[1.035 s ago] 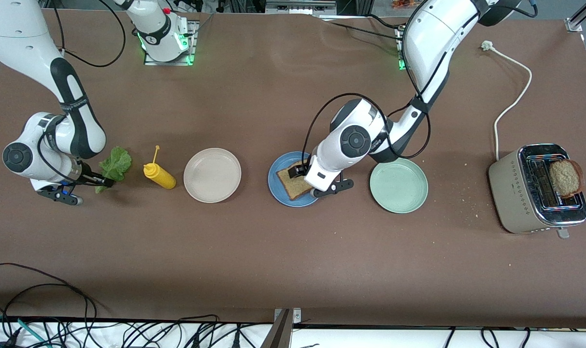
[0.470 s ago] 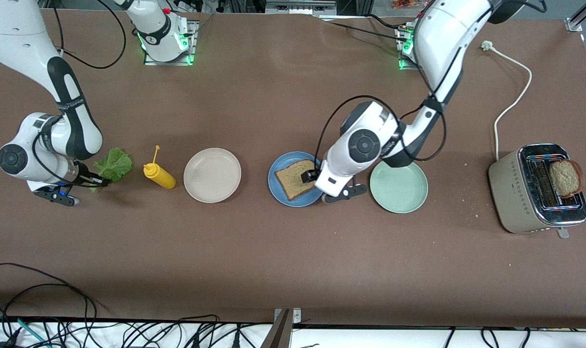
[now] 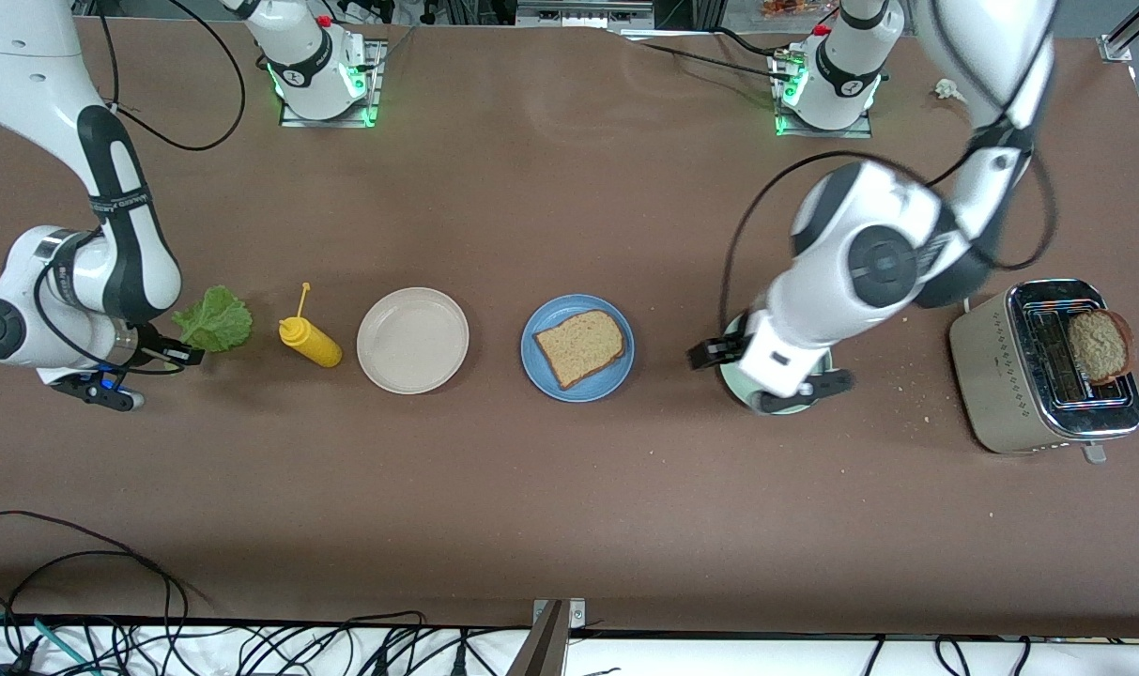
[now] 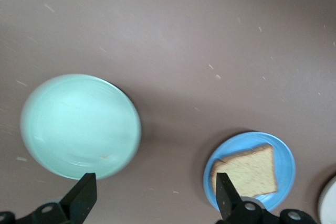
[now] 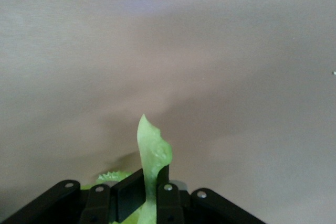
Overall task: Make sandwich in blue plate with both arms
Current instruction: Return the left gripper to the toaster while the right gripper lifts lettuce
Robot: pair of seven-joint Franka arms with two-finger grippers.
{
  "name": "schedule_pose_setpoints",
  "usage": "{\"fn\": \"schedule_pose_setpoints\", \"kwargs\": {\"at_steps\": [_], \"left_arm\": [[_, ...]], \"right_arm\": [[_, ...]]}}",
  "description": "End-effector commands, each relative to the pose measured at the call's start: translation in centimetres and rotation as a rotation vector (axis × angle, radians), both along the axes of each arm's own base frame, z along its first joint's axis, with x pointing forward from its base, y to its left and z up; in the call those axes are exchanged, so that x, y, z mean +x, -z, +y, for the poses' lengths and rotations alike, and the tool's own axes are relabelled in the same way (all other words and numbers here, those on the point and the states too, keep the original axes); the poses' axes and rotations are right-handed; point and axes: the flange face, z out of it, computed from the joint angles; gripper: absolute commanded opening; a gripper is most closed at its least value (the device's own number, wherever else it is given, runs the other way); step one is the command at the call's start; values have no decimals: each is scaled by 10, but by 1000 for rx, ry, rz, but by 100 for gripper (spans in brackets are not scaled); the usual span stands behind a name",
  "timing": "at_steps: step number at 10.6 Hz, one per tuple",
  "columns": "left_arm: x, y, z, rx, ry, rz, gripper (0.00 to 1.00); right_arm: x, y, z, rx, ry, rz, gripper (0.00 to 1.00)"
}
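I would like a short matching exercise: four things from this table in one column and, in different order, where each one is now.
Things:
1. bread slice
2. lettuce
3. left gripper
4. round bread

Places:
A. in the toaster
B. on the blue plate
C. in the right gripper
D. over the green plate

Pairs: 1-B, 2-C, 3-D, 4-A

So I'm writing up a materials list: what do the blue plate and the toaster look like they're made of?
Blue plate: probably matte plastic or glazed ceramic; its even colour shows no glare, so I can't settle which. Toaster: beige matte body, possibly painted metal or plastic, with a shiny chrome-like top that mirrors light.
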Motion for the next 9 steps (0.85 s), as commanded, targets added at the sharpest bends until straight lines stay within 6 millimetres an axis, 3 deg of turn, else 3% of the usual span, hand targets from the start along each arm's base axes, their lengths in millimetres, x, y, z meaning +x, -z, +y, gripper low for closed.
{"fn": "schedule_pose_setpoints", "kwargs": {"at_steps": [1, 3, 5, 6, 9], "left_arm": [[-4, -80, 84, 92, 35, -98, 100], [-7, -109, 121, 180, 74, -142, 100], [-13, -138, 167, 206, 152, -155, 100], [-17, -142, 186, 205, 183, -130, 100], [-21, -145, 206, 121, 201, -113, 100]], "right_arm": [[20, -42, 22, 16, 2, 71, 0], [27, -73, 47, 0, 50, 145, 0], [33, -117, 95, -30, 66, 208, 0], [33, -141, 120, -41, 57, 227, 0], [28, -195, 183, -93, 50, 248, 0]]}}
